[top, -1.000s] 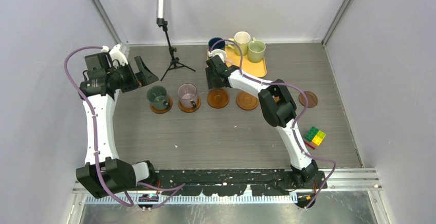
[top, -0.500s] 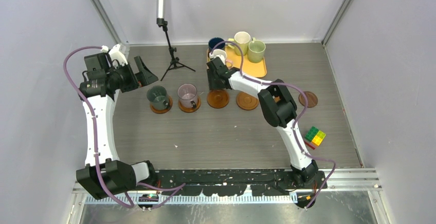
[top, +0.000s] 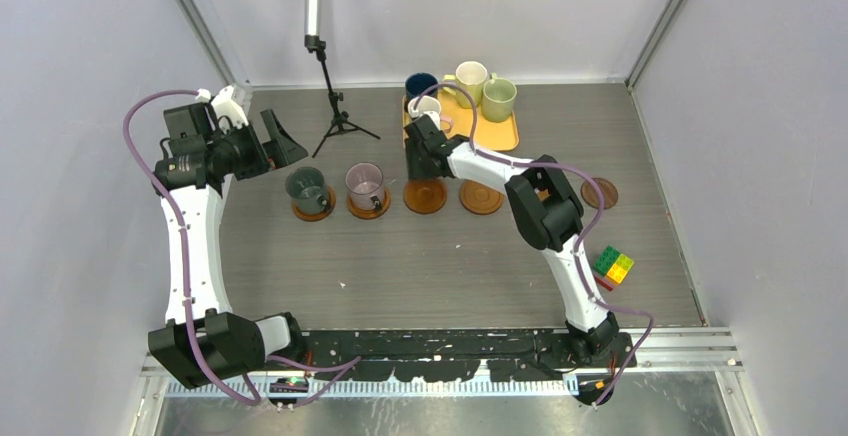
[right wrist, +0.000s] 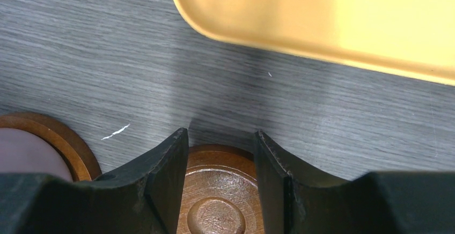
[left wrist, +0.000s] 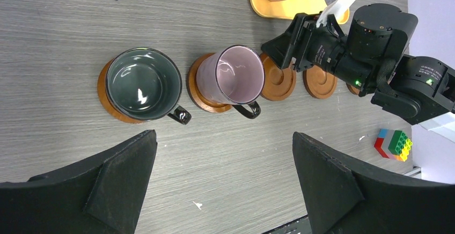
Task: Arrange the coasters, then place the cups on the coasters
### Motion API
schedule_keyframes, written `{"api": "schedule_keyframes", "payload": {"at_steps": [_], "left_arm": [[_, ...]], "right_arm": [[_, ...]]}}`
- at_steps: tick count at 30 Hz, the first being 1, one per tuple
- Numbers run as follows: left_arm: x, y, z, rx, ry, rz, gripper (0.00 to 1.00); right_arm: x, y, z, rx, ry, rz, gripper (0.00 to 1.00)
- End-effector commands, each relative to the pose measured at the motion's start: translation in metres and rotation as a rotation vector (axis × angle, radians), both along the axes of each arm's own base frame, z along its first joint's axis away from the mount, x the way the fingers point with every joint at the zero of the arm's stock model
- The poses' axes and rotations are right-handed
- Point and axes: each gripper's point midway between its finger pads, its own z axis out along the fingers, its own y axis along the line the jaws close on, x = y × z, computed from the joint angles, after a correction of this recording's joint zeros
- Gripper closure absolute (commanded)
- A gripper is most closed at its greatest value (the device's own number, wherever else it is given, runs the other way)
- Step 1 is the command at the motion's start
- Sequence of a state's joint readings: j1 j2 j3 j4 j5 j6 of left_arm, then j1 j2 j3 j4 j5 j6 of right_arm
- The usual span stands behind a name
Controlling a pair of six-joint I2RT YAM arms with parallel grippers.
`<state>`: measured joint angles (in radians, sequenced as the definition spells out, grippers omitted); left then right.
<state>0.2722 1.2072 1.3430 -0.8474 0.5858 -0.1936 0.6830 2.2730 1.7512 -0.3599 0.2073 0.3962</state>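
My right gripper (top: 421,166) hangs low over the far part of an empty coaster (top: 425,196), jaws half open. In the right wrist view the coaster (right wrist: 217,191) shows between the fingertips (right wrist: 180,143); I cannot tell whether they touch it. A dark green cup (top: 305,186) and a mauve cup (top: 364,186) each stand on a coaster to its left. Another empty coaster (top: 481,197) lies to its right, and one more (top: 600,194) further right. Navy (top: 420,85), pink (top: 427,107), pale yellow (top: 471,81) and light green (top: 499,98) cups stand at the tray. My left gripper (left wrist: 222,137) is wide open, high at the back left.
The yellow-orange tray (top: 495,134) lies at the back, just beyond my right gripper. A black tripod (top: 340,121) stands left of it. A multicoloured toy block (top: 612,264) sits at the right, near the right arm's lower link.
My right gripper has crept slightly toward the front over the empty coaster and its jaws have narrowed a little. The coaster has shifted slightly toward the front; my left arm has not moved.
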Motion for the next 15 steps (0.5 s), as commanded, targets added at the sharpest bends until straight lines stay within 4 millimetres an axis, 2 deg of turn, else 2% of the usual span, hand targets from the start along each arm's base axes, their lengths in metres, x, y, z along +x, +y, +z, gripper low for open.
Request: {"api": "schedule_keyframes", "payload": {"at_steps": [1,10,15], "left_arm": [[0.001,0.001,0.012,0.027,-0.069,-0.004,0.0],[0.002,0.0,0.012,0.021,-0.067,-0.006,0.0],[0.003,0.001,0.013,0.026,-0.068,-0.009,0.0]], "right_arm": [[-0.019,0.002,0.007,0.01,0.041,0.005,0.47],[-0.024,0.005,0.017,0.012,0.035,0.006,0.46],[-0.012,0.011,0.051,0.055,-0.013,0.017,0.4]]}}
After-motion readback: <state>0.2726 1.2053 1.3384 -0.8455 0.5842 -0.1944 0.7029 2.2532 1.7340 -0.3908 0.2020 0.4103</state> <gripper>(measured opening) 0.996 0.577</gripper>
